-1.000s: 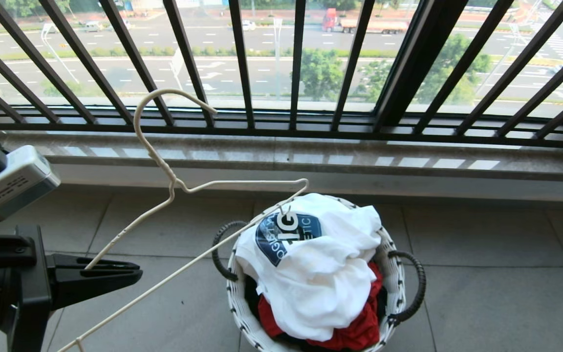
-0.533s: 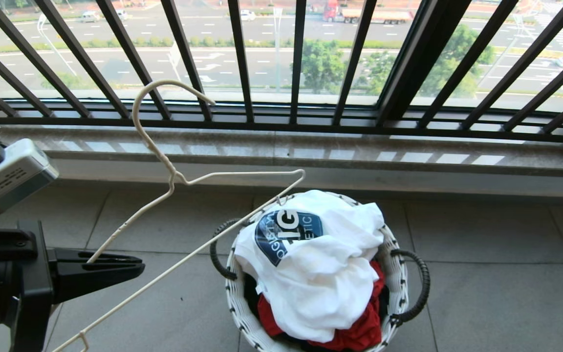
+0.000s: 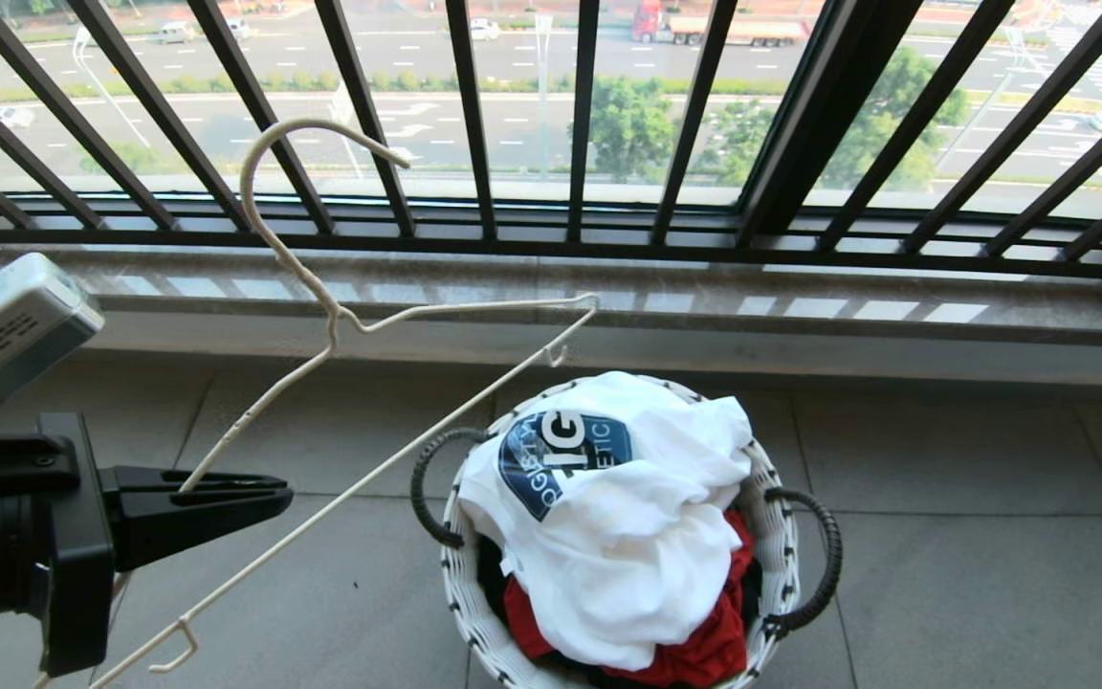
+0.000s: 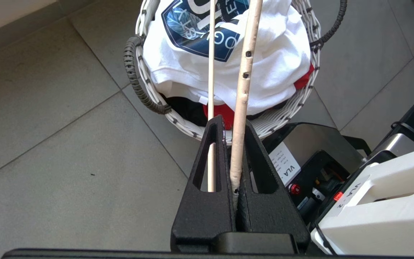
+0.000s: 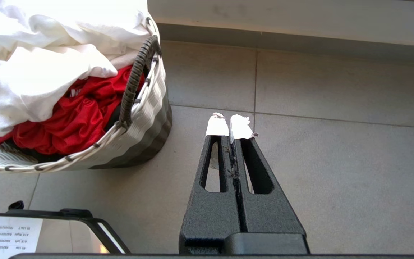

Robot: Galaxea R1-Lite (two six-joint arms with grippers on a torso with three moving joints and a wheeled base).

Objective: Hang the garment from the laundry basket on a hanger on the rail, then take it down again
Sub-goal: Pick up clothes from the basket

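Observation:
My left gripper (image 3: 264, 498) (image 4: 233, 124) is at the left, shut on one sloping arm of the thin cream wire hanger (image 3: 329, 314) (image 4: 244, 72). The hanger is tilted, with its hook up against the window bars. Its far end hangs in the air just above the basket's back rim. The white T-shirt with the dark blue logo, the garment (image 3: 628, 555) (image 4: 271, 64) (image 5: 31, 72), lies crumpled on top of the round white woven laundry basket (image 3: 460, 574) (image 4: 275, 122) (image 5: 146, 118). My right gripper (image 5: 230, 124) is shut and empty, low over the floor beside the basket. The rail is out of view.
A red garment (image 3: 694, 651) and something black lie under the T-shirt in the basket. Behind it run a stone sill (image 3: 800, 316) and the dark barred window railing (image 3: 474, 124). My base (image 4: 336, 162) is close to the basket. Grey floor tiles (image 3: 972, 574) spread to the right.
My left gripper has moved the hanger only slightly, and its far end is still just above the basket. The whole view also shifted slightly.

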